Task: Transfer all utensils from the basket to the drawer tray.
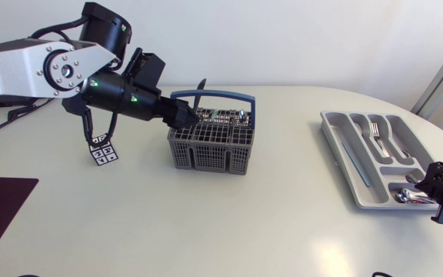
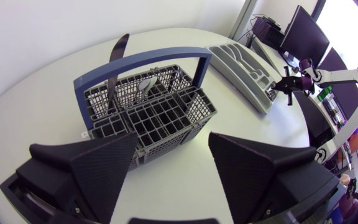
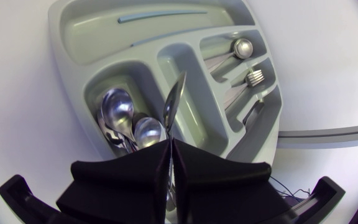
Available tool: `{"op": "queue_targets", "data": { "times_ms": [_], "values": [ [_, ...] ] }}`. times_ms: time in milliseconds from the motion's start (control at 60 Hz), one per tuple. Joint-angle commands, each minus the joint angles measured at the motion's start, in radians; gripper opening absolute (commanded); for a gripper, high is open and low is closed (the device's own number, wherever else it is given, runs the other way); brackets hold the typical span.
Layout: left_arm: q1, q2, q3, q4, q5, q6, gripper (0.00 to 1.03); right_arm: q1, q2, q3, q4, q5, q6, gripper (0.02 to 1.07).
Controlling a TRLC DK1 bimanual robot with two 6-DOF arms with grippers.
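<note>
L hand [image 2: 174, 148] spread wide, nothing in it, just short of grey plastic mesh cutlery basket w/ blue hoop handle [image 2: 148, 115], which sits on white worktop [image 1: 206, 223] ahead of its fingers. Black utensil [image 2: 119, 50] sticks up at basket's far side; silver cutlery [image 2: 143, 87] inside. R hand [image 3: 170, 158] pinched tight on thin silver utensil [image 3: 174, 102], seen edge-on, over light grey plastic drawer tray [image 3: 104, 37]. Shiny spoons [image 3: 118, 107] lie in compartment right under it, fork [image 3: 257, 78] in slot beside.
</note>
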Motion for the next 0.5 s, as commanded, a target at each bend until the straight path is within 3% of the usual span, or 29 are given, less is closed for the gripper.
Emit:
{"op": "queue_targets", "data": {
  "times_ms": [0,117,167,233,333,383,483],
  "values": [
    [0.005,0.01,-0.032,0.004,-0.006,0.016,0.8,-0.009,0.04,0.007,0.042,0.028,-0.025,0.08],
    [0.01,-0.002,-0.053,0.004,-0.024,0.024,0.8,-0.015,0.064,0.001,0.099,0.057,-0.029,0.11],
    [0.018,-0.011,-0.064,0.004,-0.026,0.027,0.8,-0.023,0.063,-0.002,0.103,0.06,-0.032,0.24],
    [0.039,-0.02,-0.078,0.004,-0.03,0.032,0.8,-0.034,0.055,-0.008,0.103,0.069,-0.044,0.51],
    [0.068,-0.024,-0.092,0.002,-0.035,0.038,0.8,-0.046,0.027,-0.018,0.1,0.073,-0.068,0.79],
    [0.082,-0.025,-0.098,0.002,-0.041,0.039,0.8,-0.047,0.003,-0.022,0.099,0.071,-0.067,0.88],
    [0.101,-0.036,-0.121,0.004,-0.045,0.047,0.8,-0.047,-0.071,-0.021,0.056,0.059,-0.033,0.9]
  ]
}}
